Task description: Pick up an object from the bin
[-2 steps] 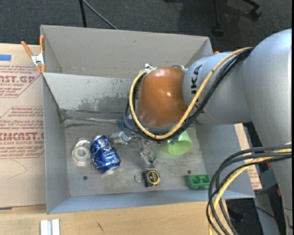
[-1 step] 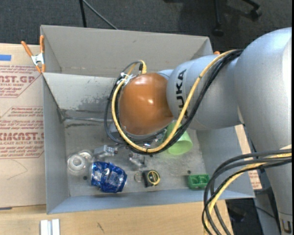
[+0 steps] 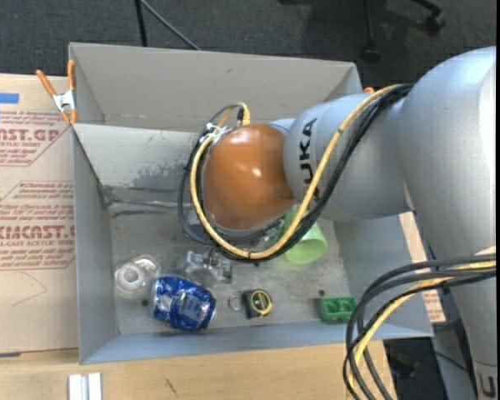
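Part of my gripper (image 3: 206, 263) shows just under the arm's orange cover, low over the bin floor near the middle. A crumpled blue and white packet (image 3: 182, 303) lies right below it, toward the front wall. A clear tape roll (image 3: 134, 276) lies to its left. A small black and yellow tape measure (image 3: 257, 303) lies to its right. A light green cup (image 3: 306, 242) lies on its side beside the cover, partly hidden by the arm.
A small green block (image 3: 337, 307) lies in the front right corner. The arm with its orange cover and yellow cables hides the middle and right back of the bin. The sloped left wall is close to the tape roll.
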`<action>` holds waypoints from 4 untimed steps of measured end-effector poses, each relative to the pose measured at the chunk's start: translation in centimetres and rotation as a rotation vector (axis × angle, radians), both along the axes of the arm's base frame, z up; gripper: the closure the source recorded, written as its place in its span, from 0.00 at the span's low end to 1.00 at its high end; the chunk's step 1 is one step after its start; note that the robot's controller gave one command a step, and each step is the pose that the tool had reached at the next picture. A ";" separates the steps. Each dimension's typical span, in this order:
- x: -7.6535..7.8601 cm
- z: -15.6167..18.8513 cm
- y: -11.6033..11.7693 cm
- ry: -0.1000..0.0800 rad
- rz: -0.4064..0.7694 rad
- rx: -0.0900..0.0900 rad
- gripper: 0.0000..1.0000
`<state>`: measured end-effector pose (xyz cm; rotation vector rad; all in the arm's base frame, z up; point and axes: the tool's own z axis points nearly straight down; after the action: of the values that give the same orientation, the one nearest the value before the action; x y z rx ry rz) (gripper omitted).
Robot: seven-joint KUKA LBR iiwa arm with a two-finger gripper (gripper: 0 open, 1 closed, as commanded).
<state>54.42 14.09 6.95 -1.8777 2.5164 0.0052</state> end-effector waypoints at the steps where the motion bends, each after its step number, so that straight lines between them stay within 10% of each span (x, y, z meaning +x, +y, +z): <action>1: 0.0 0.0 0.0 0.000 0.000 0.000 0.00; 2: -3.6 0.0 4.3 -0.001 0.566 0.000 0.00; 3: -3.6 0.0 4.2 0.000 0.563 0.001 1.00; 4: -3.6 11.3 7.4 -0.010 0.567 0.001 1.00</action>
<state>50.77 21.50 18.29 -2.5009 1.8855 -0.0029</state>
